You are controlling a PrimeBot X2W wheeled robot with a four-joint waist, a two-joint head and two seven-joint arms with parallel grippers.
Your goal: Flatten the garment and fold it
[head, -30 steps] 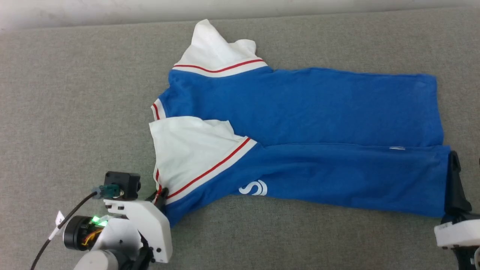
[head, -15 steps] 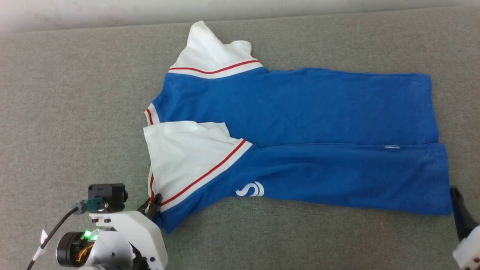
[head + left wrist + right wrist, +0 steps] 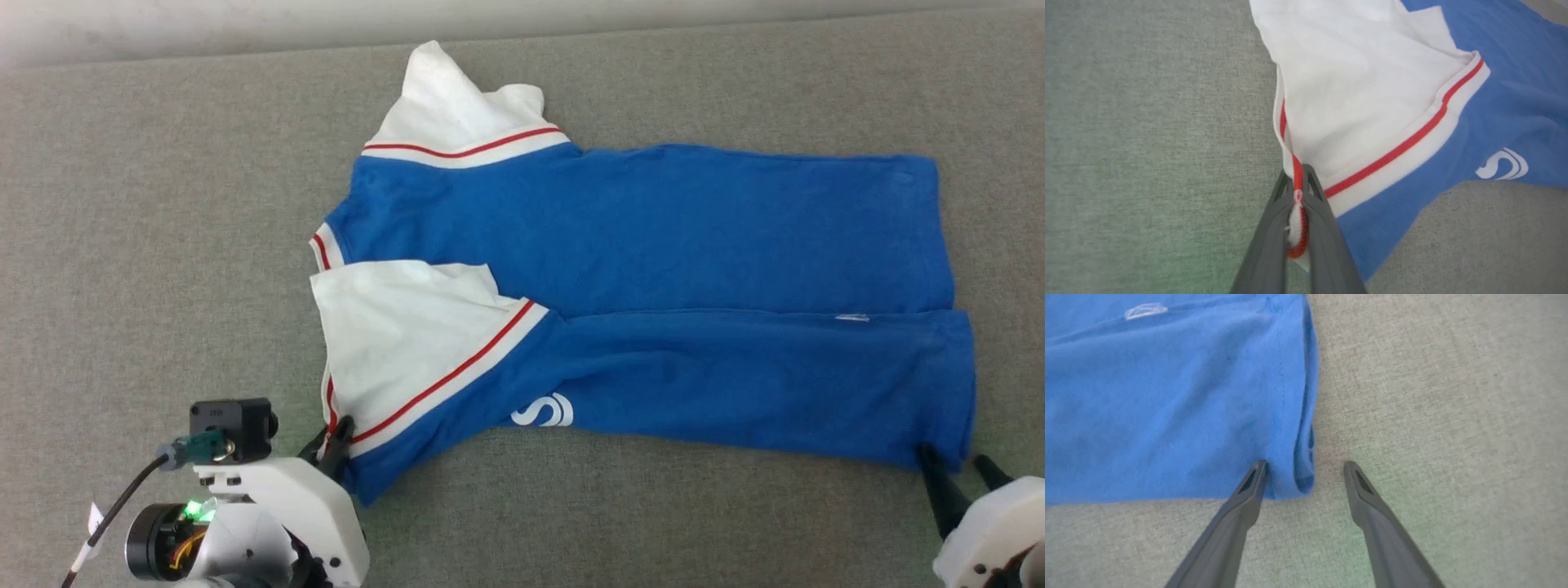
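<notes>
As the head view has it, the garment (image 3: pixel 653 269) lies flat across the middle of the grey table (image 3: pixel 163 204). The sleeves are toward 9 o'clock and the hem toward 3 o'clock. The near long edge looks already turned in over the body, with a white "S" (image 3: pixel 545 411) peeking out at the fold.

- Left pincer (image 3: pixel 335 441), at 7 o'clock: clamped together on the red-and-white trim (image 3: pixel 1295 192) at the collar edge by the near sleeve (image 3: pixel 400 335). The wrist view shows the trim bunched between the fingers, so the bite is good.
- Right pincer (image 3: pixel 955 465), at 4 o'clock: fingers wide apart, straddling the near hem corner (image 3: pixel 1300 477). One tip is on the cloth and the other on bare table. Nothing is gripped.
- Far sleeve (image 3: pixel 457 106), at 12 o'clock: rumpled and sticking up, not flat yet.

Handling, my read:
- It's thin jersey, light, limp and stretchy. It will sag between two grips and drag on the rough table cover.
- Doubled or stitched edges such as trim and hem hold better than single cloth.
- At the hem corner, take both layers in one pinch, or the top layer peels off alone.
- Lift both ends together and keep light tension from 9 to 3 o'clock. Too much pull distorts the knit.

Risk: the right pincer shuts beside the corner instead of on it.
</notes>
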